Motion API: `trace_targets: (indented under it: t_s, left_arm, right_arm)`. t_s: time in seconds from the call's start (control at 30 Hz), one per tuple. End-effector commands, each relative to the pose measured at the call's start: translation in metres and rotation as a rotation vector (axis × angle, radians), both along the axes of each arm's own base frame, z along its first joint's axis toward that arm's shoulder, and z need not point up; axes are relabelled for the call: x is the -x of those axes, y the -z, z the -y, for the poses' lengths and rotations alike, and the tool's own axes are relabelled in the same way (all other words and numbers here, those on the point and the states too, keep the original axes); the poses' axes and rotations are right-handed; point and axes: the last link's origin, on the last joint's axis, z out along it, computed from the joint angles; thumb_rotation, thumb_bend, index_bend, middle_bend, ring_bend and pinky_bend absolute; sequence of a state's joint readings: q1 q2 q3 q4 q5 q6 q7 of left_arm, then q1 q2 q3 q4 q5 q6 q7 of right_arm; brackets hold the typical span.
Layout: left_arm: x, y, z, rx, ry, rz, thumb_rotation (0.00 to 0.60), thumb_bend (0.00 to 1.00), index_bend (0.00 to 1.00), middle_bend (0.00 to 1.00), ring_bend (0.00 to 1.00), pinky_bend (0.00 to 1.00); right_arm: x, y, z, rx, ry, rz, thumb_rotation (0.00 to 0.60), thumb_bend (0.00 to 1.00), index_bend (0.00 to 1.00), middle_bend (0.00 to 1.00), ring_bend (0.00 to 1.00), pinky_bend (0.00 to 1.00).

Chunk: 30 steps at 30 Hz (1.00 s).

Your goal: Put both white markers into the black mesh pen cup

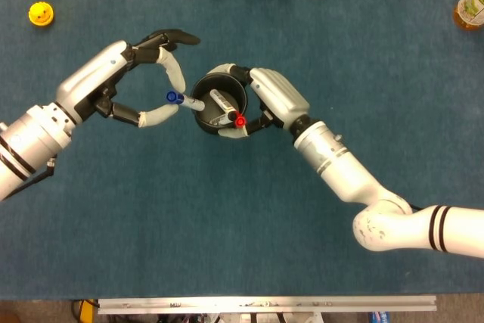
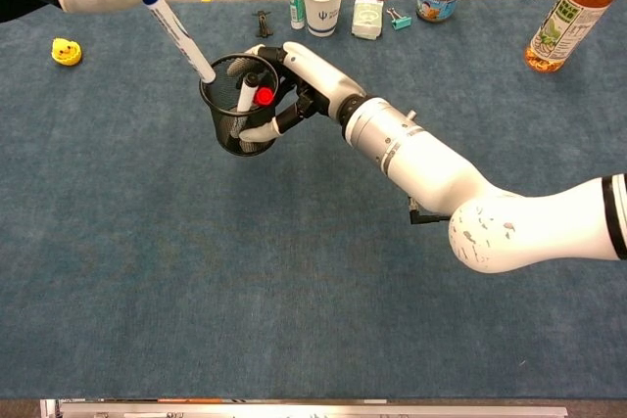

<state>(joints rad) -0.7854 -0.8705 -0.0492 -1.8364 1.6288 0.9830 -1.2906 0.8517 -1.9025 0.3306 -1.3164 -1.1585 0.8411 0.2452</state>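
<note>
The blue-carpeted bench carries the work. The right robot hand wraps the black mesh pen cup from its right side, holding it tipped a little toward the left arm. Two white markers, one with a black cap and one with a red cap, already stand inside the cup, caps up, leaning against the wall nearest the right palm.

The left robot hand pinches a white marker with a blue cap near its capped end, the other fingers spread. In the chest view this marker slants down and rightward, and its bare tip sits at or just inside the cup's left rim; whether the tip is past the wire edge cannot be told for certain.

The step in hand looks like the drop of the blue-capped marker. To do it well, the left robot hand should carry the tip further over the mouth, toward the open space left of the two markers inside, and steepen the marker so it stands closer to upright before the pinch opens. Released at this slant, with the tip near the rim, it could pivot on the edge and fall outside onto the bench. The right robot hand should keep the cup steady and not tilt it further, since a lighter grip or more lean might spill the markers already inside.
</note>
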Motion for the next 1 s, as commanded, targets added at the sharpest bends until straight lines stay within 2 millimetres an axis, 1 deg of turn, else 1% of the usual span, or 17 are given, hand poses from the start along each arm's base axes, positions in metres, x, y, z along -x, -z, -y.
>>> trace_targets:
  t_s: [0.03,0.3,0.57,0.63,0.7,0.8,0.87,0.93,1.0]
  left_arm:
    - [-0.001,0.002,0.000,0.003,0.004,-0.003,0.600,0.33,0.59,0.15,0.03,0.09]
    - [-0.003,0.008,-0.004,0.007,0.006,-0.013,0.600,0.33,0.59,0.15,0.03,0.09]
    - [-0.005,0.015,-0.008,0.006,0.007,-0.028,0.600,0.33,0.59,0.15,0.03,0.09]
    - [-0.004,0.017,-0.008,0.007,0.018,-0.046,0.600,0.33,0.58,0.14,0.03,0.09]
    - [-0.003,0.019,-0.007,0.014,0.027,-0.065,0.600,0.32,0.51,0.11,0.02,0.09]
    - [-0.002,0.020,-0.005,0.031,0.031,-0.081,0.600,0.32,0.35,0.04,0.00,0.09]
    - [-0.002,0.020,-0.005,0.040,0.033,-0.090,0.600,0.32,0.23,0.01,0.00,0.09]
    - [-0.001,0.020,-0.005,0.043,0.027,-0.085,0.600,0.32,0.15,0.00,0.00,0.09]
    - [0.000,0.019,-0.006,0.040,0.024,-0.085,0.600,0.32,0.11,0.00,0.00,0.09]
  right_arm:
    - [-0.002,0.003,0.000,-0.005,0.001,-0.001,0.600,0.41,0.43,0.36,0.33,0.37]
    - [-0.008,0.009,-0.004,-0.017,-0.003,0.006,0.600,0.41,0.43,0.36,0.33,0.36]
    - [-0.013,0.008,-0.005,-0.015,-0.010,0.019,0.600,0.41,0.43,0.36,0.33,0.36]
    - [-0.015,0.008,-0.004,-0.015,-0.010,0.021,0.600,0.41,0.43,0.36,0.33,0.36]
    - [-0.015,0.008,-0.005,-0.018,-0.010,0.022,0.600,0.41,0.43,0.36,0.33,0.36]
    - [-0.015,0.009,-0.004,-0.019,-0.008,0.024,0.600,0.41,0.43,0.36,0.33,0.36]
    - [-0.016,0.009,-0.004,-0.018,-0.007,0.026,0.600,0.41,0.43,0.36,0.33,0.36]
    - [-0.016,0.009,-0.004,-0.018,-0.007,0.027,0.600,0.41,0.43,0.36,0.33,0.36]
    - [-0.015,0.008,-0.004,-0.019,-0.008,0.026,0.600,0.41,0.43,0.36,0.33,0.36]
